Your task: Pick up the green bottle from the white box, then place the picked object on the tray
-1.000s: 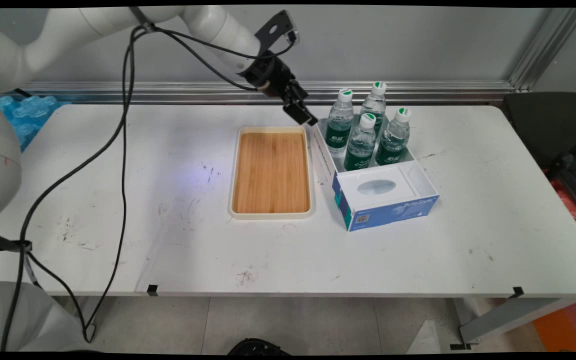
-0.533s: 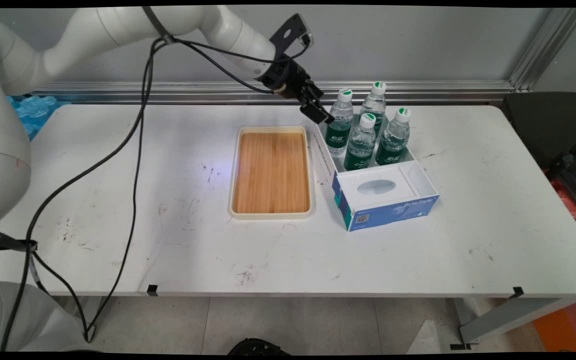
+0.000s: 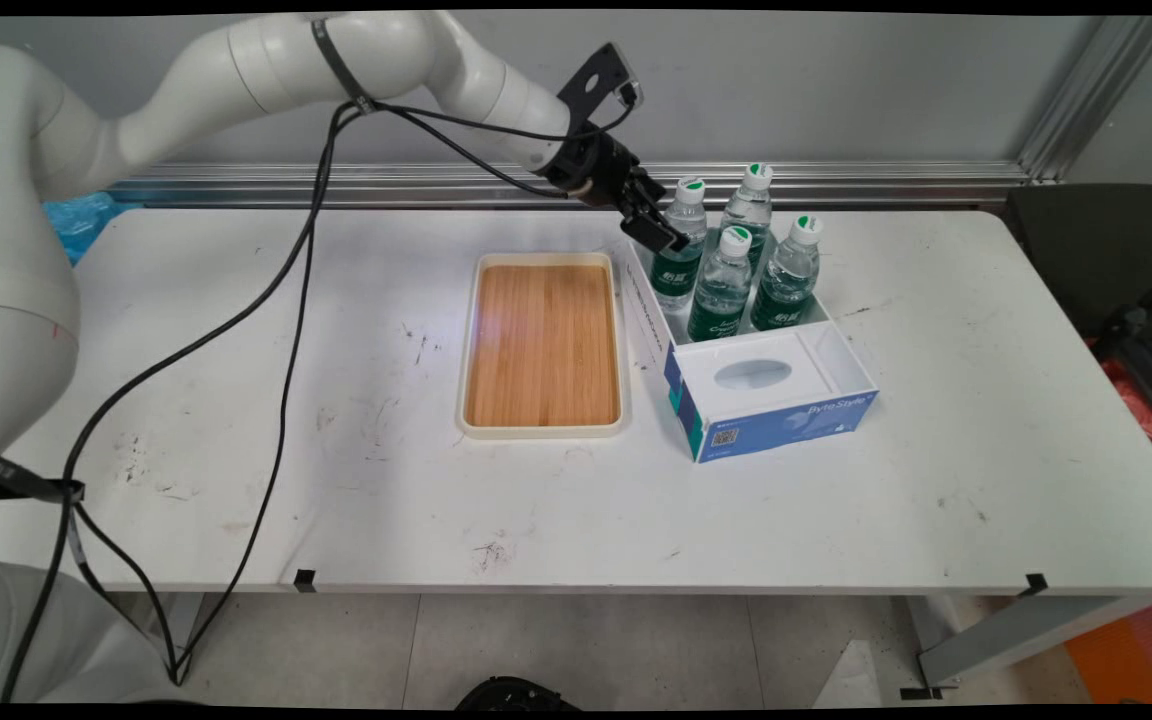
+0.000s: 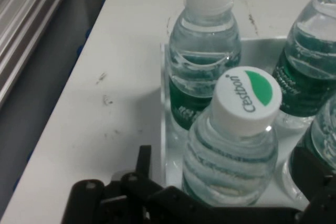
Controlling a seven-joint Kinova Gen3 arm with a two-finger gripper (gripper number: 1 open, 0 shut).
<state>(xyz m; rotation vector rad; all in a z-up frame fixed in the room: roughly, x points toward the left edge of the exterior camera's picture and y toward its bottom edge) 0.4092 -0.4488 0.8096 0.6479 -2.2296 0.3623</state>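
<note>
Four clear water bottles with green labels and white caps stand in the back of a white and blue box. My gripper is open and hangs at the neck of the back-left bottle. In the hand view that bottle stands between my gripper's two fingers, the left finger outside the box wall and the right finger beyond the bottle. Neither finger presses it. The back-right bottle stands just to the right of it.
A wooden tray with a cream rim lies left of the box. The front of the box holds a white insert with an oval opening. An aluminium rail runs along the wall behind the table. Black cables hang from the arm.
The gripper has travelled right, from over the tray's far right corner to the back-left bottle. Bottles, box and tray have not moved.
</note>
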